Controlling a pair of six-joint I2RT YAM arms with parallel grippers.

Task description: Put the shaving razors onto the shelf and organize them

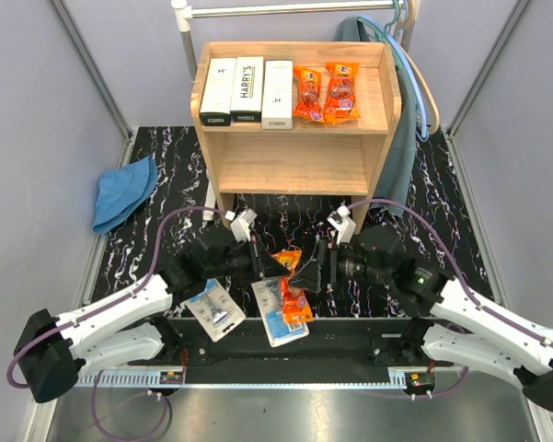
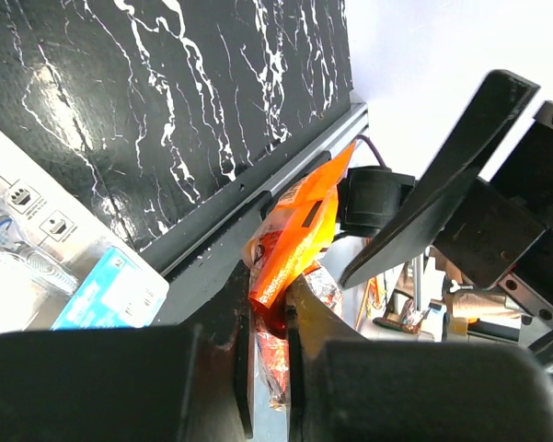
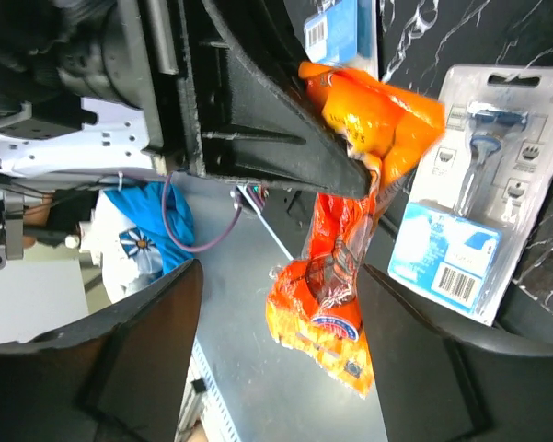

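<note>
Left tool (image 2: 269, 313) is clamped on one end of an orange pouch (image 2: 299, 230) hanging over the worktop's (image 1: 166, 193) near edge, facing the wide-apart right tool (image 1: 308, 274), so the slick pouch could slip free onto the blister cards (image 1: 213, 311), far from the shelf (image 1: 294, 161).
</note>
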